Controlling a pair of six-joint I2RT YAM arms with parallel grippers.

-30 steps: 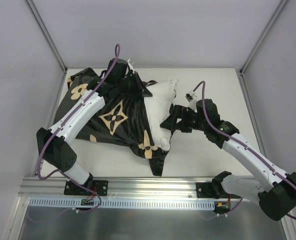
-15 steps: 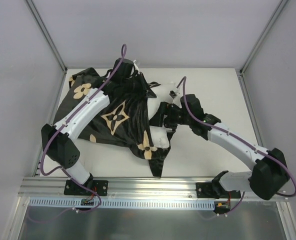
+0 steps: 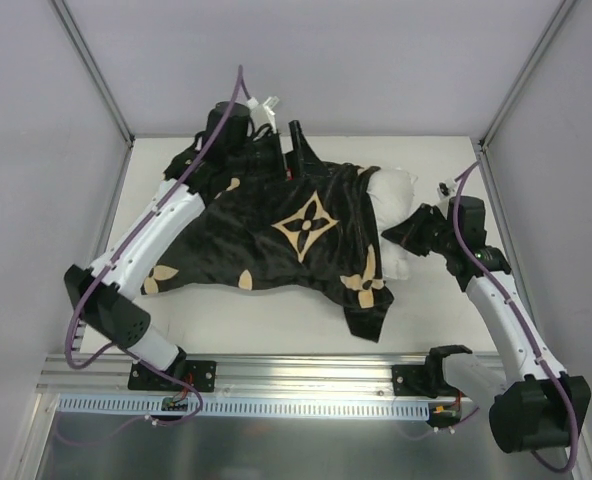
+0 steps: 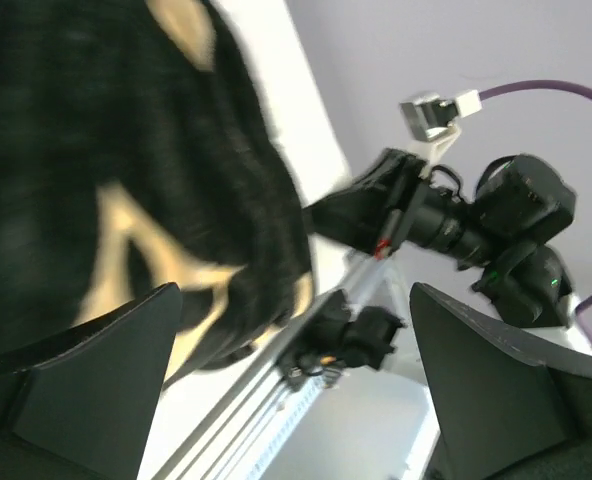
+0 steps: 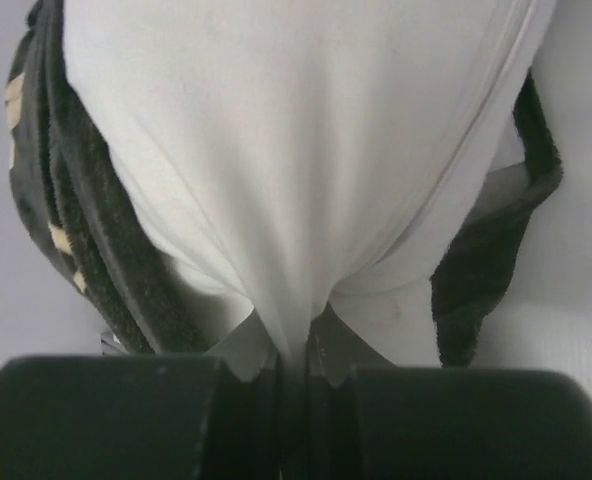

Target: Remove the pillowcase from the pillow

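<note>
**Top view.** The pillowcase [image 3: 276, 240] lies spread over the worktop [image 3: 426, 310], its long axis running left to right. Its mouth faces right, where the end of the pillow [image 3: 394, 188] sticks out. The rest of the pillow is under the fabric. The right gripper [image 3: 408, 232] sits at that exposed end. The left gripper [image 3: 294, 150] is at the far edge of the pillowcase. We see one arm anchoring the pillow while the other is open and holds no cloth.

**Left wrist view.** The jaws are spread wide and we see nothing between them. The pillowcase fills the upper left, beyond one finger [image 4: 96, 370].

**Right wrist view.** The jaws are pressed together on a gathered fold of the white pillow. The dark pillowcase rim flanks the pillow on both sides, so the pillow points straight out of the mouth.
</note>
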